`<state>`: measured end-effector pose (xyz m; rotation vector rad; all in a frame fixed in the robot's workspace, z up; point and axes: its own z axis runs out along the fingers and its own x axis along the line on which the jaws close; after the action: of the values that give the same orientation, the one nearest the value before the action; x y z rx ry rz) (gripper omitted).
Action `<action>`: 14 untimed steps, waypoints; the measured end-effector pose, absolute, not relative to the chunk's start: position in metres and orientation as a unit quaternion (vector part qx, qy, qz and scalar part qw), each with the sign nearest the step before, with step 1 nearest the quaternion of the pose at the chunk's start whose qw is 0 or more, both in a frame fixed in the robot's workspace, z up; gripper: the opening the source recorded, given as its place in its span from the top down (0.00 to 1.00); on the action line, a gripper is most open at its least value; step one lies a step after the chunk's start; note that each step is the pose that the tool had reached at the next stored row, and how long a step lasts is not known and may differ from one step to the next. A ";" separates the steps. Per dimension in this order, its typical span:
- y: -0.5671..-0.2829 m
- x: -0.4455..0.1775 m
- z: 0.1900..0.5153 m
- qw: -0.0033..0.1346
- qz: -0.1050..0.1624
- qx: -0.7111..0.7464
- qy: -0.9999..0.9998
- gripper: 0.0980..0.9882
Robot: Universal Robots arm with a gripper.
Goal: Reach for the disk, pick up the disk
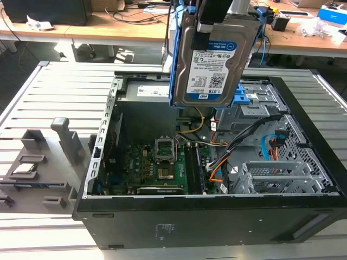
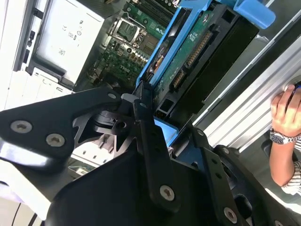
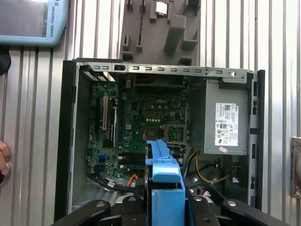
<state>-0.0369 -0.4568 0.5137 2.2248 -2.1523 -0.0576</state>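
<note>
So the disk is already up in the air, hanging well above the open PC case in the exterior view, label side facing the camera and its blue bracket showing along the edges. The gripper is clamped on the disk's top end, so it's closed on it, not just touching. In the second wrist view you can see the black gripper pinching the bracket edge, with the disk's green circuit-board side running away from the camera. In the first wrist view the gripper sits around the bracket, which pokes out over the motherboard.

The case lies on its side on a slatted grey table, lid off, with the board, the empty CPU socket and orange and blue cables all visible. The silver power supply sits at one end of the case. On the exterior view's left, beside the case, there's a grey holder with a small square chip in it.

A person's hand with a watch rests near the table edge in the second wrist view.
</note>
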 end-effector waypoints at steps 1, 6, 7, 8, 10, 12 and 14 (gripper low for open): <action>-0.458 -0.037 0.514 0.023 -0.019 0.718 -0.695 0.70; -0.465 -0.037 0.514 0.023 -0.019 0.718 -0.695 0.70; -0.466 -0.037 0.514 0.023 -0.019 0.718 -0.695 0.70; -0.468 -0.037 0.514 0.023 -0.019 0.718 -0.695 0.70; -0.470 -0.037 0.514 0.023 -0.019 0.718 -0.695 0.70; -0.473 -0.037 0.514 0.023 -0.019 0.718 -0.695 0.70; -0.478 -0.037 0.514 0.023 -0.019 0.718 -0.695 0.70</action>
<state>-0.0365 -0.4777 0.5136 2.2248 -2.1524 -0.0576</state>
